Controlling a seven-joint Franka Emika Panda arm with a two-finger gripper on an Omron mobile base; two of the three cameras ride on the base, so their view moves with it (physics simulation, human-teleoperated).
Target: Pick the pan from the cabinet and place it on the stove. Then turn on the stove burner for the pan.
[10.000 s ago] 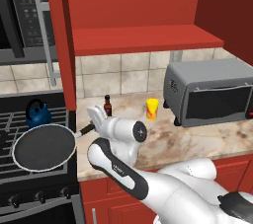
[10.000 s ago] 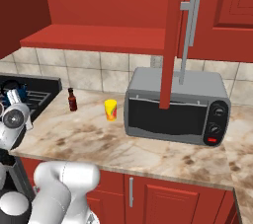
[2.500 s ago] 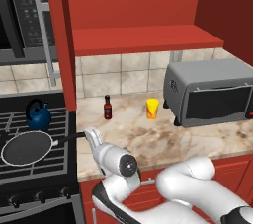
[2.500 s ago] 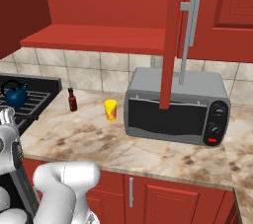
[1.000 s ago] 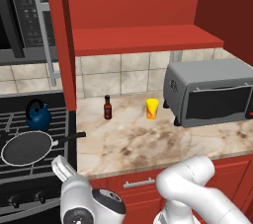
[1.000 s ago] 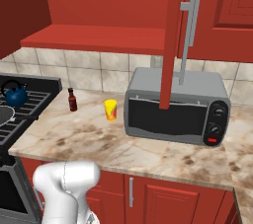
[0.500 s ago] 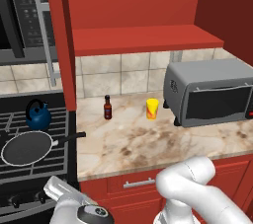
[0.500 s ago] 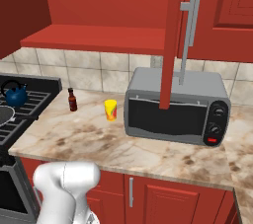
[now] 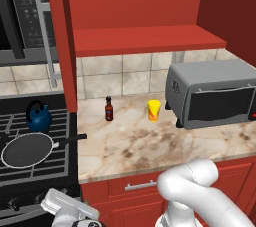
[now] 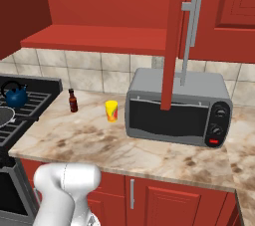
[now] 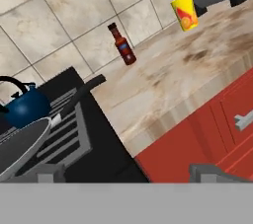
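Cabinet (image 9: 145,16) first, operator: it's the biggest thing ahead of you, red, its door swung wide with the long silver bar handle showing, the red shelf bare above the tiled wall. Below it runs your table (image 9: 150,146), marbled beige, with red drawer fronts under the edge. Left of that sits the stove (image 9: 30,171), black grates on top and a row of small knobs along its front.

Over on the right of the table you've got the grey toaster oven (image 9: 212,93), and up at the far left the microwave (image 9: 25,16) hangs above the stove.

Now the pan (image 9: 27,150): it's resting flat on the stove's front grate, the slim black handle pointing right toward the table edge. Just behind it stands the small blue kettle (image 9: 38,117), apart from the pan's rim.

Your end effector (image 11: 126,171) is low, down in front of the stove's right corner, its two tips spread wide apart and holding nothing.

Smaller still, back by the tiles: a yellow cup (image 9: 154,110), and just to its left a little dark sauce bottle (image 9: 108,109), both upright and apart.
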